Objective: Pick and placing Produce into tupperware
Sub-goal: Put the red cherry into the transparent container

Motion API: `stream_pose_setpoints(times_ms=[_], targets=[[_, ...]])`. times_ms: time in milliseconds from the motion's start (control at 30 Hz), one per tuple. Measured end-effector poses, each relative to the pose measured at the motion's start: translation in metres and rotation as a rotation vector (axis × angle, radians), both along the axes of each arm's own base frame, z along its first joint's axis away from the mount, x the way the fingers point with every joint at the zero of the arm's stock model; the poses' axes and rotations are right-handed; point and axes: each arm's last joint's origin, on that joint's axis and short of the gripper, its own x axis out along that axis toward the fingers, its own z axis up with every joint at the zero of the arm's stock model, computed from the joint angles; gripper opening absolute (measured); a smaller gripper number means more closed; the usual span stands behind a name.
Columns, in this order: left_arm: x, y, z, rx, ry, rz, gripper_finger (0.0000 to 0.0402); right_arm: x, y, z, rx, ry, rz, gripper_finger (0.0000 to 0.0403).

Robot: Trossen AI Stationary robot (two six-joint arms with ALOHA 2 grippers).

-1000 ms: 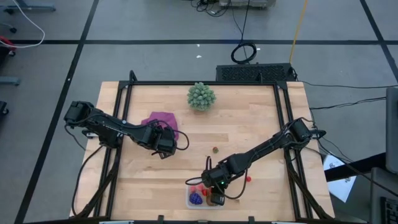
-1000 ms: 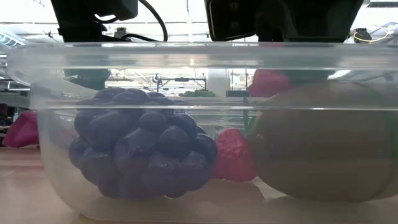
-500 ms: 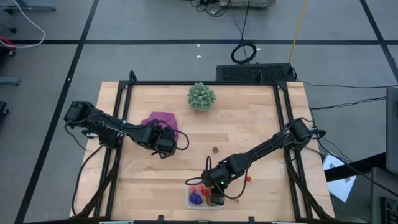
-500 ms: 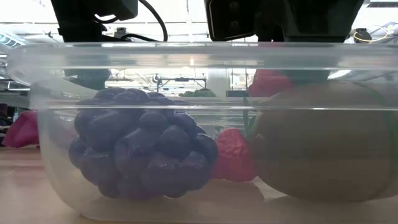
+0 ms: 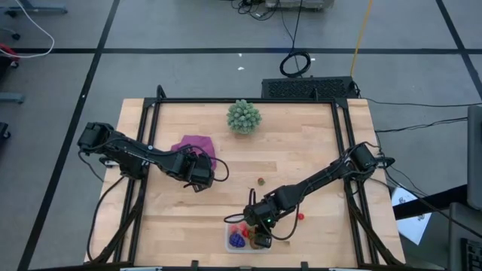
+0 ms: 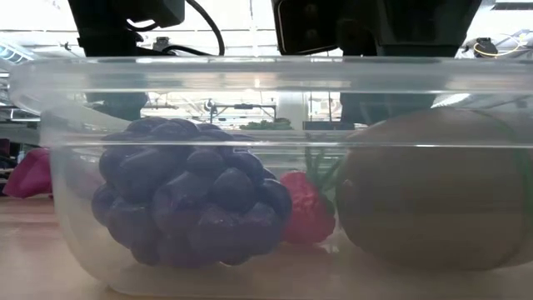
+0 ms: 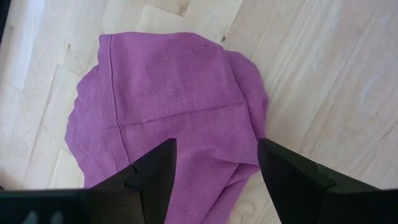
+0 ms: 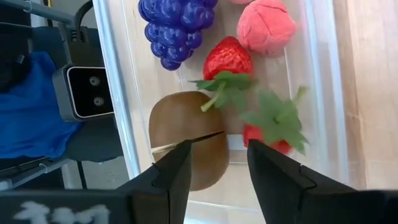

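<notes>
1. Produce already fills much of the tupperware (image 5: 242,239) at the near edge of the desk (image 5: 301,150): a purple grape cluster (image 8: 176,23), a brown kiwi (image 8: 186,137), a pink berry (image 8: 266,26) and a strawberry (image 8: 227,57) are seen lying inside it.
2. A second leafy strawberry (image 8: 273,127) is seen just beyond the tips of the right end effector (image 8: 217,163), whose fingers stand apart with nothing between them; the berry is judged to be dropping free into the tub.
3. The release is best finished with the fingers spread fully before the arm is raised, so that the green leaves are not snagged and pulled back out.
4. The lift should be made straight up, clear of the tub's rim, so that the light container is not nudged.
5. Just beside the tub a red berry (image 5: 300,216) remains on the desk, and farther off a small dark piece (image 5: 260,181); the nearer one would sensibly be fetched first.
6. Farther still, the left end effector (image 7: 214,163) hangs open and empty over the purple cloth (image 7: 174,112), waiting.
</notes>
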Motion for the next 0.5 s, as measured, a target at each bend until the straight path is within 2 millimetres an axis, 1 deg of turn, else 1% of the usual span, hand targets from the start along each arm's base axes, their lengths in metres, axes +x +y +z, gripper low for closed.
stream_pose_setpoints(times_ms=[133, 200, 333, 433, 500], targets=[[0.000, 0.000, 0.000, 0.003, -0.001, 0.001, 0.0230, 0.001, 0.000, 0.003, 0.008, -0.023, 0.002, 0.0148], [0.000, 0.000, 0.000, 0.008, -0.003, 0.002, 0.0230, 0.002, -0.002, 0.009, 0.019, -0.049, -0.002, 0.0148], [0.000, 0.000, 0.000, 0.009, -0.001, 0.002, 0.0230, 0.001, -0.009, 0.028, 0.032, -0.111, 0.001, 0.0148], [0.000, 0.000, 0.000, 0.008, 0.000, 0.003, 0.0230, -0.005, -0.014, 0.043, 0.026, -0.139, 0.010, 0.0148], [0.000, 0.000, 0.000, 0.008, 0.000, 0.003, 0.0230, -0.012, -0.018, 0.052, 0.003, -0.119, 0.001, 0.0148]])
